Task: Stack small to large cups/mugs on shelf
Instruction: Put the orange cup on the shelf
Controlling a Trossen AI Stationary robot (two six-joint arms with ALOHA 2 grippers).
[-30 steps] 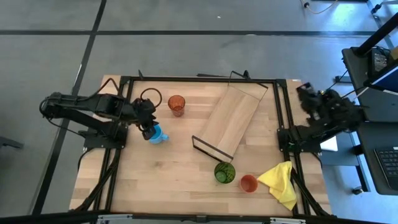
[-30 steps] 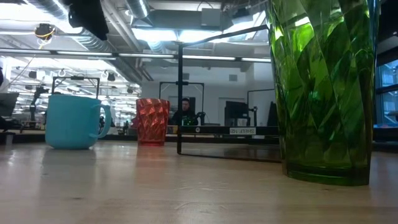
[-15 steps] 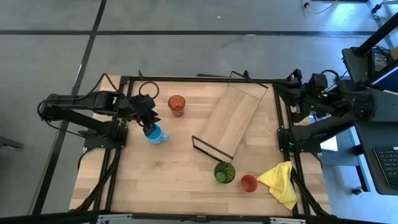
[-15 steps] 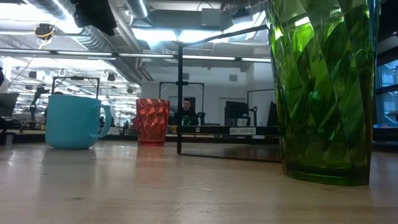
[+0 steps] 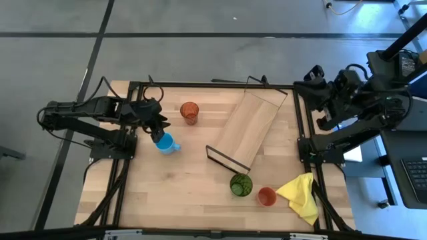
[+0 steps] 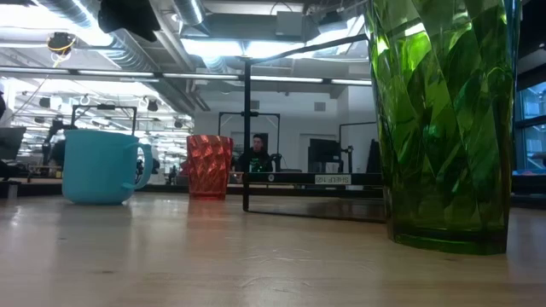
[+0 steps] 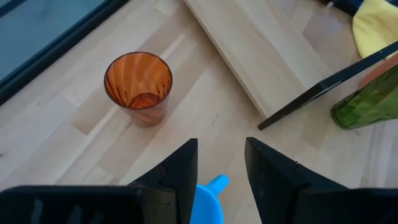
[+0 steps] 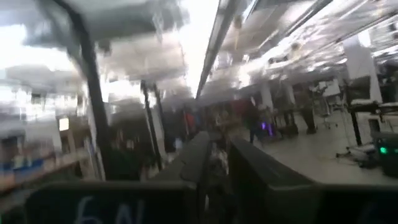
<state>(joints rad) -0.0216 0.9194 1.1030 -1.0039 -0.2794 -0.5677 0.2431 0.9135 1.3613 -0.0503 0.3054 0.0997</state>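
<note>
High view: left gripper [image 5: 157,131], fingers spread, hovers over the light-blue mug [image 5: 167,143] at centre-left; the grasp appears pending. Next: descend, close, carry to the shelf [image 5: 248,127]. Right gripper is nearly closed and empty.

Mug [image 5: 167,143] left of shelf [image 5: 249,128]; two tumblers [image 5: 241,185] near cloth [image 5: 301,196].

The left gripper [image 5: 159,130] hangs high above the blue mug [image 5: 167,143], fingers [image 7: 180,171] parted. The right gripper [image 5: 312,75] is raised well away from it, fingers nearly together.
</note>
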